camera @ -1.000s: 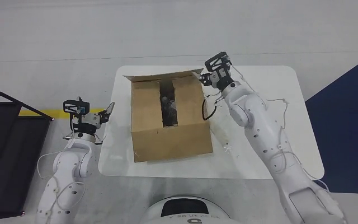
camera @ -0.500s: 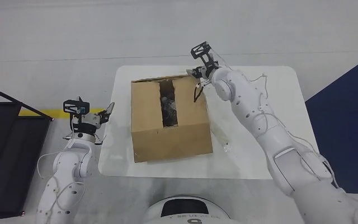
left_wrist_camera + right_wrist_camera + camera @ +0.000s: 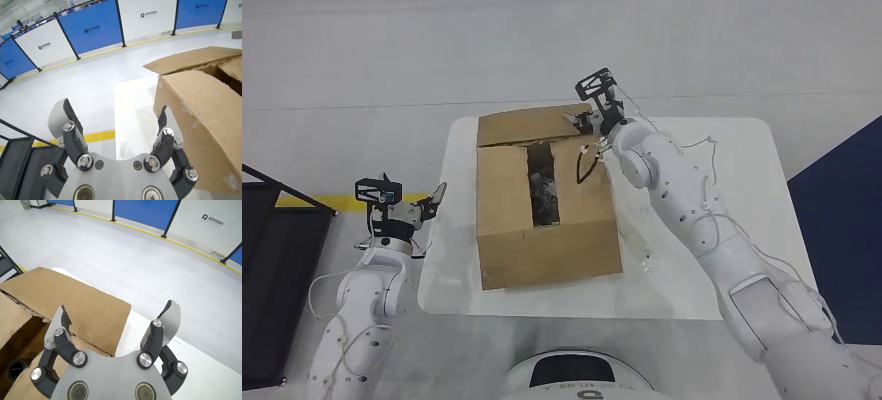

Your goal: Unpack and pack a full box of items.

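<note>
A brown cardboard box point(image 3: 547, 205) stands on the left half of the white table point(image 3: 712, 220). Its two long top flaps lie nearly shut, and a narrow gap point(image 3: 540, 185) shows dark items inside. The far flap point(image 3: 532, 125) is folded outward. My right gripper point(image 3: 587, 120) is open over the box's far right corner, one finger point(image 3: 65, 315) resting against that flap point(image 3: 75, 298). A dark round item point(image 3: 16, 369) sits inside the box. My left gripper point(image 3: 432, 200) hangs open and holds nothing at the table's left edge, beside the box's side wall point(image 3: 198, 117).
A black metal rack point(image 3: 272, 270) stands on the floor to the left of the table. The table is bare to the right of the box, but for a clear plastic item, and along its front edge. Blue and white fence panels point(image 3: 90, 30) ring the room.
My right arm swung left along the box's far edge, and the far flap went from upright to folded outward. The left arm has not moved.
</note>
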Controlling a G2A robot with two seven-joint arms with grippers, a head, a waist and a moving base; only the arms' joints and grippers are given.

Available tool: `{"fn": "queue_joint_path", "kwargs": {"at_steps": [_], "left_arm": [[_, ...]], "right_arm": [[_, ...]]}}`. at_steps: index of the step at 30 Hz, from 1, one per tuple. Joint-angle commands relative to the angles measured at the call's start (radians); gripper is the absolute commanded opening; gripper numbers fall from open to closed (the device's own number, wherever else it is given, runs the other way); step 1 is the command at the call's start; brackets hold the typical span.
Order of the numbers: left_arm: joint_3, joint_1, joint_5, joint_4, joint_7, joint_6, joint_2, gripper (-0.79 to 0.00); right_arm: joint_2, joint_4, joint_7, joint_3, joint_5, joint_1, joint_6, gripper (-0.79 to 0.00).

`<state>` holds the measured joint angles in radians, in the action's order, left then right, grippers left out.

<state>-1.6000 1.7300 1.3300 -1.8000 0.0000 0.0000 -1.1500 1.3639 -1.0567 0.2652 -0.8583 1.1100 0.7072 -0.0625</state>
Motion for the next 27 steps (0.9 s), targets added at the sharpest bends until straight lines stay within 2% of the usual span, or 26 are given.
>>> {"fn": "queue_joint_path", "kwargs": {"at_steps": [1,8,11,13,16,19,24,27], "left_arm": [[0.0,0.0,0.0,0.0,0.0,0.0,0.0,0.0],[0.002,-0.002,0.016,-0.007,0.009,-0.004,0.0,0.0],[0.043,0.0,0.132,-0.057,0.058,-0.011,0.0,0.0],[0.069,-0.012,0.166,-0.099,0.047,-0.012,-0.001,0.0],[0.123,-0.042,0.224,-0.152,0.008,-0.025,-0.005,0.0],[0.191,-0.092,0.275,-0.181,-0.051,-0.029,-0.011,0.0],[0.328,-0.208,0.351,-0.156,-0.183,-0.011,-0.029,0.0],[0.412,-0.283,0.408,-0.116,-0.283,-0.003,-0.043,0.0]], "right_arm": [[0.0,-0.001,0.0,0.0,0.0,0.0,0.0,0.0],[0.0,-0.001,0.0,0.0,0.0,0.0,0.0,0.0],[-0.006,-0.028,-0.038,-0.011,0.034,0.033,0.008,0.0],[-0.016,-0.061,-0.079,-0.034,0.05,0.075,0.006,0.0],[-0.041,-0.129,-0.16,-0.1,0.069,0.169,-0.003,0.0],[-0.075,-0.233,-0.259,-0.197,0.089,0.308,-0.025,0.0],[-0.125,-0.403,-0.366,-0.38,0.098,0.559,-0.065,0.0],[-0.138,-0.448,-0.337,-0.453,0.073,0.647,-0.056,0.0]]}}
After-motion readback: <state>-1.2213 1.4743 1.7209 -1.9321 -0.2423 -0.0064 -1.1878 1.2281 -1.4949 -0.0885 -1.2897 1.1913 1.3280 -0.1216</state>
